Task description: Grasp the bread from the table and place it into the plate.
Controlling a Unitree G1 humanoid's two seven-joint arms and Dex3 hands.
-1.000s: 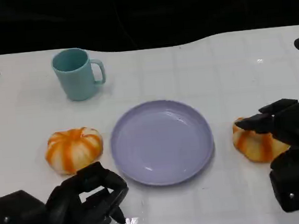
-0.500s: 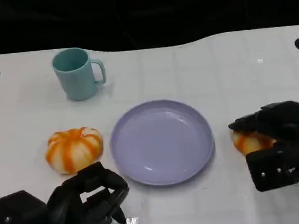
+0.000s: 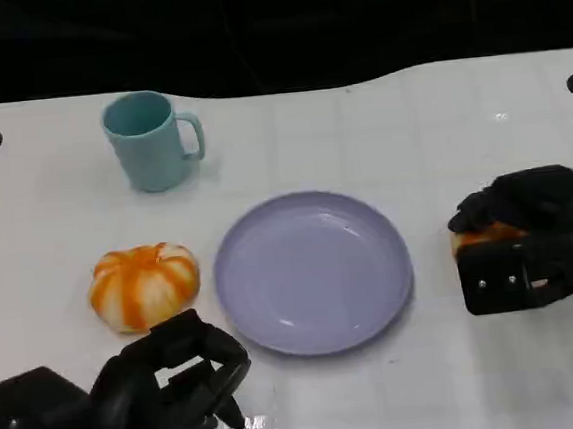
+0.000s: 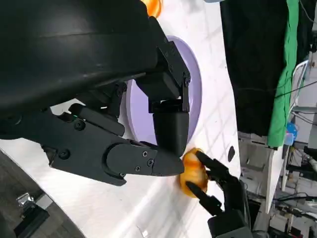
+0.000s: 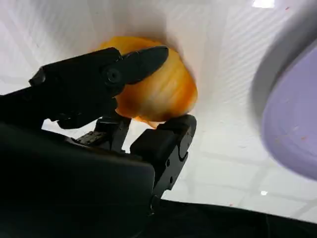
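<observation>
The right hand is closing down over the right bread roll, fingers either side of it on the worktop beside the empty lavender plate. Lifting and placing remain.

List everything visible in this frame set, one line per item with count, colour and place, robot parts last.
Striped orange-and-white bread roll: 1, orange and white, on the table left of the plate.
Second orange bread roll: 1, orange, right of the plate, right hand's fingers either side of it.
Round lilac plate: 1, lilac, table centre, nothing on it.
Teal handled mug: 1, teal, far left.
White table: 1, white.
Left hand: 1, black, near left, fingers curled, holding nothing.
Right hand: 1, black, over the second roll.
</observation>
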